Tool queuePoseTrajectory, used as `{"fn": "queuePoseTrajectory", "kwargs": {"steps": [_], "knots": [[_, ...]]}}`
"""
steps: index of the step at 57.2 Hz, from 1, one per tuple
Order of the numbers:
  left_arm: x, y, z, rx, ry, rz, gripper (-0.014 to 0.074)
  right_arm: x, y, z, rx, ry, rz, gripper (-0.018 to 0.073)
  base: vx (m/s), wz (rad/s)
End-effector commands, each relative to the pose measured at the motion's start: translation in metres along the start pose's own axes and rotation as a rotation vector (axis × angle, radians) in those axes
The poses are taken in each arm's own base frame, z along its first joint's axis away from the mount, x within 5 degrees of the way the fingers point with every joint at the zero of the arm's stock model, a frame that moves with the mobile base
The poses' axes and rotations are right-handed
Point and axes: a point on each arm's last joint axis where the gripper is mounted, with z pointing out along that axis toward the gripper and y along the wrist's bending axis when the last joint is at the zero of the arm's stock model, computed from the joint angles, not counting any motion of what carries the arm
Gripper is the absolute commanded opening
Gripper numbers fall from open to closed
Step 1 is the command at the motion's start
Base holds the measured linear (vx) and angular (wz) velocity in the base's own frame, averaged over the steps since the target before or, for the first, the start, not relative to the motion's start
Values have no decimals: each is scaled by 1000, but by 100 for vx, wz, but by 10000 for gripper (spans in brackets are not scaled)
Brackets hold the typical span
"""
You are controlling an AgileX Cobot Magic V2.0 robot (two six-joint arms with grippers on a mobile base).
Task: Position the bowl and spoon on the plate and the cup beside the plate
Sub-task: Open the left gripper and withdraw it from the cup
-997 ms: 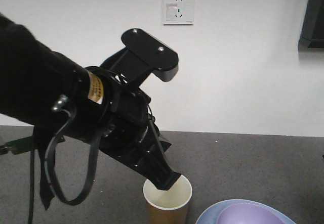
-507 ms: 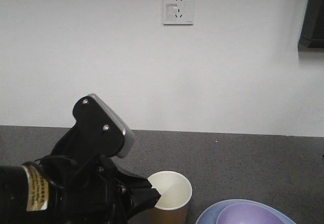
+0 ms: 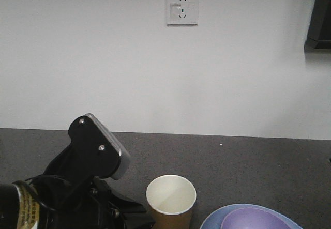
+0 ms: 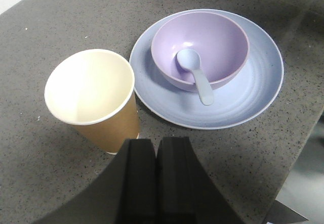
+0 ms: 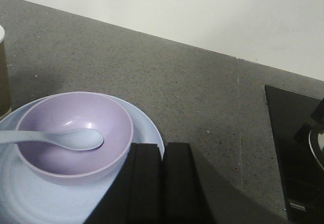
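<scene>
1. Left fingers [image 4: 140, 178] pressed together, empty, above the grey speckled stone bench [image 4: 45, 21].
2. Just beyond them stands the tapered brown paper cup [image 4: 93, 100], beside the round pale-blue plastic plate [image 4: 253, 82].
3. Right fingers [image 5: 147, 183] together, just beside the small lavender plastic bowl [image 5: 76, 133] holding the pale-blue plastic spoon [image 5: 76, 139].

front view: low, wall-facing
wrist views: close, downward behind closed jaws
shared: plate [image 4: 253, 90], bowl [image 5: 73, 133]
</scene>
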Motion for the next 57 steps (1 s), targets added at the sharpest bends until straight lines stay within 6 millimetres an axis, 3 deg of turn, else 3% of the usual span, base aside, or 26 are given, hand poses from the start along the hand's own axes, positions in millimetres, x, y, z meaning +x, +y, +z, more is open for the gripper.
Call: {"fn": "queuePoseTrajectory", "kwargs": {"steps": [1,19,27,32,44,51,57], "knots": [[-13,0,-14,-3,-113,-12,-6,-14,-3,-4,20,-94,-11,-8,0,0],[-13,1,-21,-22,-141,20,-6,-14,-3,-4,20,-94,-11,-8,0,0],[-2,12,-44,-102,-372,5,-6,-14,-3,-4,20,-94,-11,-8,0,1],[22,23,-55,-179,-498,-33,-6,-14,-3,-4,20,-94,-11,-8,0,0],[130,40,-74,-434,-654,-181,-6,-15,-3,-4,20,-95,-11,-8,0,0],[186,34,-81,-577,-682,-232,-6,-15,-3,-4,20,-95,-11,-8,0,0],[215,27,-87,-685,-717,-244,-6,-15,-3,-4,20,-95,-11,-8,0,0]]}}
